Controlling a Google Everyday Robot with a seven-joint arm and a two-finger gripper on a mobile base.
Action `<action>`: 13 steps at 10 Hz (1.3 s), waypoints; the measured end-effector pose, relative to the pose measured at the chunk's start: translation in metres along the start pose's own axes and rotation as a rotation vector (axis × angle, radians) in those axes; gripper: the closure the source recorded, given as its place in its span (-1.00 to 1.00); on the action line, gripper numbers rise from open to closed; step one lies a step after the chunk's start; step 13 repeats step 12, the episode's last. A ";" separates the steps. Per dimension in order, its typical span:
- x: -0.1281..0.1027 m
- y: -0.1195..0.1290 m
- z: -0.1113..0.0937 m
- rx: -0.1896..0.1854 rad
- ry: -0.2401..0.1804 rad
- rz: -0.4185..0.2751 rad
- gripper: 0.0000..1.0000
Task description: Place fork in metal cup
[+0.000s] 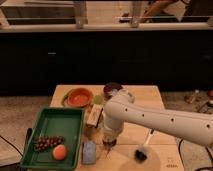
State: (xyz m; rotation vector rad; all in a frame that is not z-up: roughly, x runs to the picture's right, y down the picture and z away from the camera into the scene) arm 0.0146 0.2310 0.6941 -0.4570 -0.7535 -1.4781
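Observation:
My white arm (150, 117) reaches in from the right across the wooden table (150, 95). My gripper (108, 143) points straight down close over the table's front part, just right of a blue-grey pad (89, 151). A thin pale piece (107, 151) shows right under the gripper; I cannot tell whether it is the fork. I see no metal cup; it is hidden or out of view.
A green tray (55, 120) at the front left holds grapes (47, 143) and an orange fruit (59, 152). An orange bowl (79, 97), a dark maroon bowl (112, 89) and a small box (93, 115) are behind the gripper. A white-handled brush (144, 148) lies to its right.

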 end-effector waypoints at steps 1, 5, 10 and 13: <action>0.001 0.000 0.000 -0.001 0.001 0.003 0.20; 0.001 0.001 0.003 -0.003 -0.007 0.009 -0.56; 0.000 -0.001 0.007 -0.001 -0.014 -0.008 -0.60; 0.000 -0.001 0.008 0.004 -0.012 -0.013 -0.60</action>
